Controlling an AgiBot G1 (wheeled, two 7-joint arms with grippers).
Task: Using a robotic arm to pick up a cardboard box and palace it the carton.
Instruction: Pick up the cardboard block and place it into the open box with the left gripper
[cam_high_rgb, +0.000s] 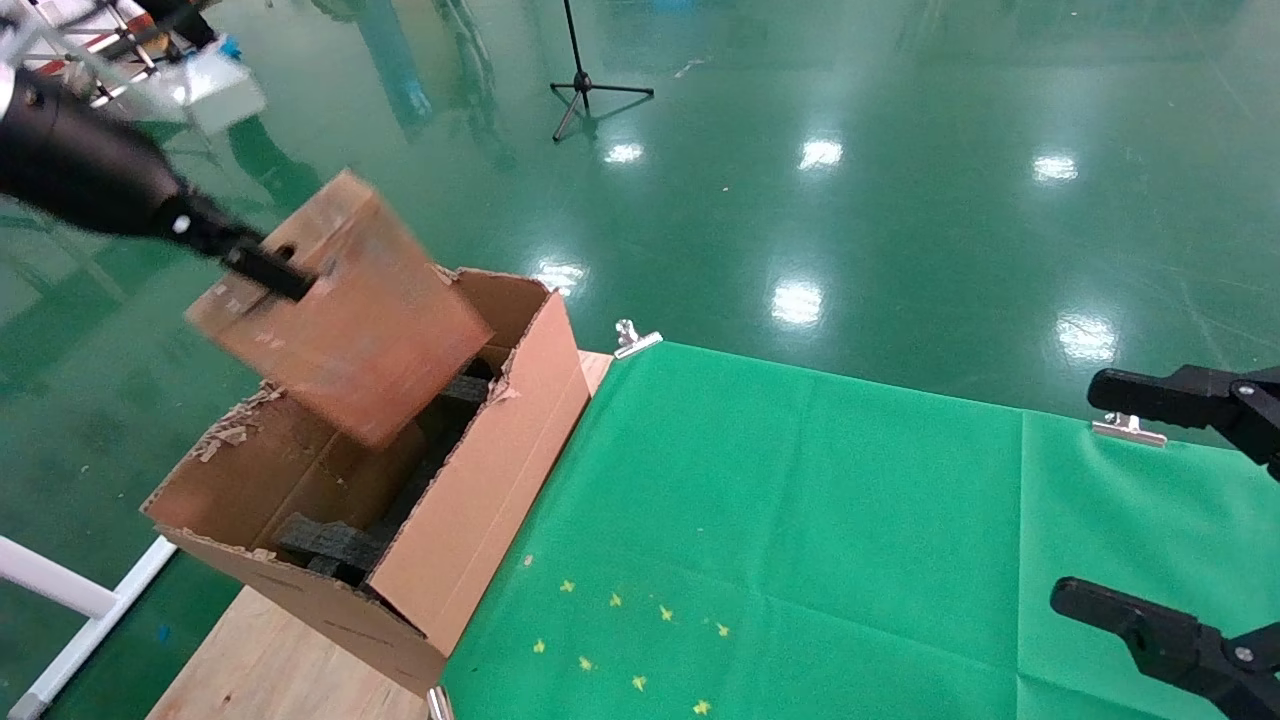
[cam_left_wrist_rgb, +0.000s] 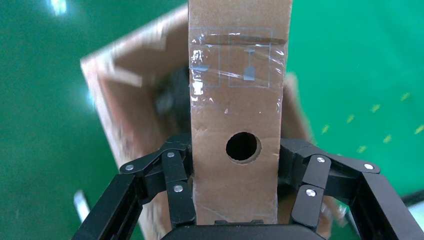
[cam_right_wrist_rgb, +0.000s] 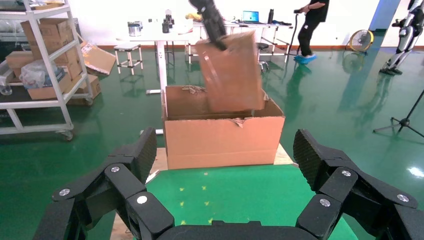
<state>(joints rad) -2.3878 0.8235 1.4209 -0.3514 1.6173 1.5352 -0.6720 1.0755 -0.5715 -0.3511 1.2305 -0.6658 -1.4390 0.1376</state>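
Observation:
My left gripper (cam_high_rgb: 272, 268) is shut on the cardboard box (cam_high_rgb: 350, 310), a narrow brown box with clear tape and a round hole. It holds the box tilted, with the lower corner dipping into the open top of the carton (cam_high_rgb: 480, 500). Black foam blocks (cam_high_rgb: 330, 545) lie inside the carton. In the left wrist view the fingers (cam_left_wrist_rgb: 175, 175) clamp both sides of the box (cam_left_wrist_rgb: 240, 90), with the carton (cam_left_wrist_rgb: 120, 105) below. The right wrist view shows the box (cam_right_wrist_rgb: 232, 75) over the carton (cam_right_wrist_rgb: 222, 137). My right gripper (cam_high_rgb: 1085, 490) is open and empty at the table's right.
The carton stands on a wooden board (cam_high_rgb: 260, 660) at the left end of a green cloth table (cam_high_rgb: 800, 520) held by metal clips (cam_high_rgb: 635, 338). Yellow marks (cam_high_rgb: 620, 640) dot the cloth. A white frame (cam_high_rgb: 60, 590) and a tripod (cam_high_rgb: 585, 85) stand on the floor.

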